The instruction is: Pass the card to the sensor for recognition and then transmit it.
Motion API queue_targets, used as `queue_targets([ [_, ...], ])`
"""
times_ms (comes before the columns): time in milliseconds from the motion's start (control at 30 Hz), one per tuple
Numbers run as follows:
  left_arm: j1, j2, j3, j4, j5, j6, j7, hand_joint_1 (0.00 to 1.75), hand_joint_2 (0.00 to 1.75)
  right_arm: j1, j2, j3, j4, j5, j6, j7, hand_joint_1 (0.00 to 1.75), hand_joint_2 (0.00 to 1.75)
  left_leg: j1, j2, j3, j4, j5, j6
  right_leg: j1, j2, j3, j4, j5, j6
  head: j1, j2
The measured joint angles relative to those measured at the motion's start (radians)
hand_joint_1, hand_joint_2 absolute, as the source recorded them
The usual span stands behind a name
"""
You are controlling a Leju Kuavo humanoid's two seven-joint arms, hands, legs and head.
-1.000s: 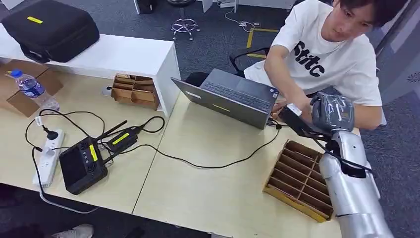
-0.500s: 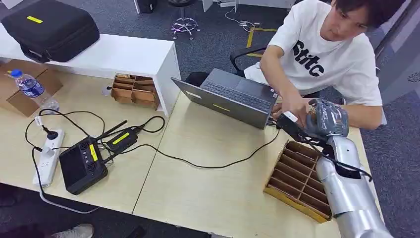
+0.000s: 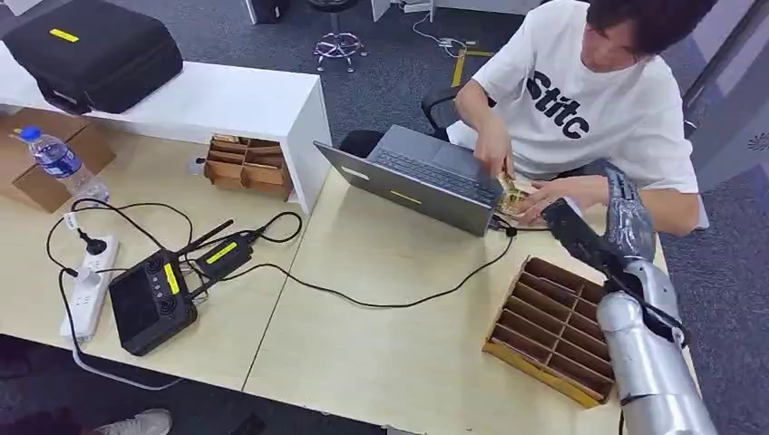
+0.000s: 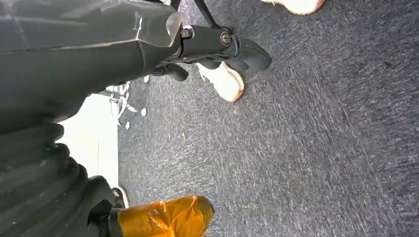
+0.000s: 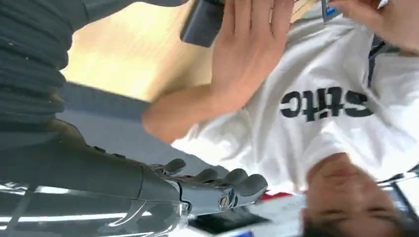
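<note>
- Now the robot's right hand [image 3: 627, 220] is up over the far right side of the desk [image 3: 390, 344], near the person [image 3: 589, 109]. Its fingers [image 5: 232, 178] are stretched out and hold nothing.
- The card [image 5: 328, 9] is pinched in one of the person's hands, close to the white shirt.
- The person's other hand [image 5: 252, 44] is flat and open.
- The left hand [image 4: 217, 42] hangs over the grey floor [image 4: 321, 148] and holds nothing.
- A wooden tray [image 3: 544, 326] with many slots lies on the desk just beside the right arm.
- Another wooden tray [image 3: 245, 165] sits by the white shelf [image 3: 209, 100], and I cannot tell what is in it.
- A black case [image 3: 91, 50] lies shut on top of that shelf.
- A water bottle [image 3: 56, 161] stands at a cardboard box [image 3: 27, 186].
- An open laptop [image 3: 426, 177] sits in front of the person.
</note>
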Motion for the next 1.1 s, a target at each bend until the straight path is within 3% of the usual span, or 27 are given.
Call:
queue_targets([
  [133,0.012,0.005,0.000,0.001,0.001,0.001,-0.007,0.00,1.75,0.002,-0.043,-0.116,0.011,-0.086,0.002,-0.014,0.00,1.75,0.000,0.000,-0.001,0.000,0.000,0.000,0.000,0.000,0.000,0.000,0.000,0.000,0.000,0.000],
  [300,0.013,0.008,0.000,0.001,0.001,0.002,-0.008,0.00,1.75,0.004,-0.067,-0.175,0.022,-0.098,0.008,-0.021,0.00,1.75,-0.001,0.003,0.001,0.000,0.000,0.000,0.000,0.003,0.000,0.000,0.000,0.000,0.000,0.000],
  [433,0.013,0.009,0.000,0.002,0.003,0.004,-0.010,0.00,1.75,0.013,-0.102,-0.249,0.039,-0.209,-0.006,-0.008,0.00,1.75,0.000,-0.004,0.000,0.001,0.000,0.000,0.000,-0.004,0.000,0.000,0.000,0.000,0.000,0.000],
  [733,0.042,0.027,0.011,0.002,0.011,0.008,-0.030,0.00,1.75,0.120,-0.296,-0.581,0.181,-0.453,0.022,-0.161,0.00,1.75,-0.001,-0.007,-0.003,0.001,-0.003,0.004,-0.001,-0.007,0.001,-0.002,-0.002,0.003,0.000,0.000],
  [933,0.040,0.031,0.022,0.002,0.018,0.008,-0.031,0.00,1.75,0.192,-0.351,-0.729,0.257,-0.549,0.033,-0.170,0.00,1.75,-0.001,-0.004,0.000,0.001,-0.005,0.004,-0.001,-0.004,0.002,-0.003,-0.004,0.005,0.000,0.000],
  [1100,0.049,0.032,0.039,0.002,0.024,0.007,-0.031,0.00,1.75,0.332,-0.378,-0.893,0.362,-0.655,0.075,-0.256,0.00,1.75,-0.001,-0.009,-0.001,0.001,-0.006,0.004,-0.001,-0.009,0.004,-0.003,-0.006,0.006,0.000,0.000],
])
